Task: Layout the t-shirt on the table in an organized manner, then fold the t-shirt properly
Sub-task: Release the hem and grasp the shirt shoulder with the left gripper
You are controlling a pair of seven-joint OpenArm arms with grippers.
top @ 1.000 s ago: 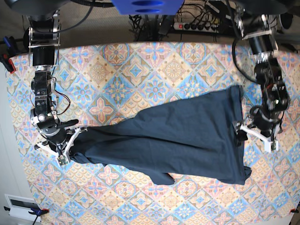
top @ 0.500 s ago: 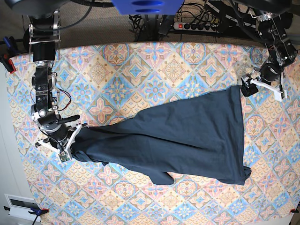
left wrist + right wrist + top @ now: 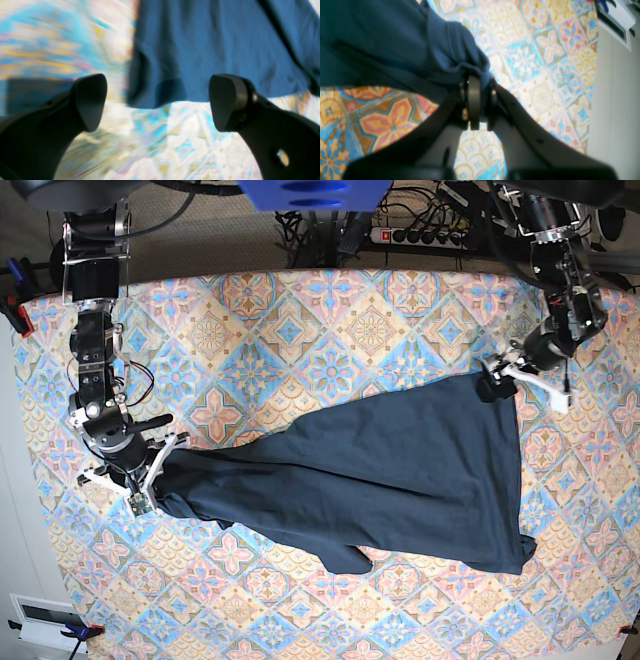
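The dark navy t-shirt [image 3: 400, 480] lies stretched across the patterned table [image 3: 330, 330], narrow and bunched at the left, wide at the right. My right gripper [image 3: 155, 477] is shut on the bunched left end; in the right wrist view the cloth [image 3: 382, 45] is pinched between the closed jaws of the right gripper [image 3: 478, 86]. My left gripper [image 3: 497, 383] is open at the shirt's top right corner. In the left wrist view the left gripper [image 3: 157, 102] has its jaws wide apart just above the tablecloth [image 3: 175, 150]. The shirt's corner [image 3: 212, 50] lies between and beyond them.
A power strip [image 3: 420, 235] and cables lie beyond the table's far edge. A blue object [image 3: 315, 192] hangs at top centre. A white box [image 3: 45, 620] sits off the table's front left corner. The table's left edge is close to my right gripper.
My left gripper, open, moved from the shirt's right hem to the far right, then came back left to the top right corner. My right gripper shifted slightly away from the front, still holding cloth.
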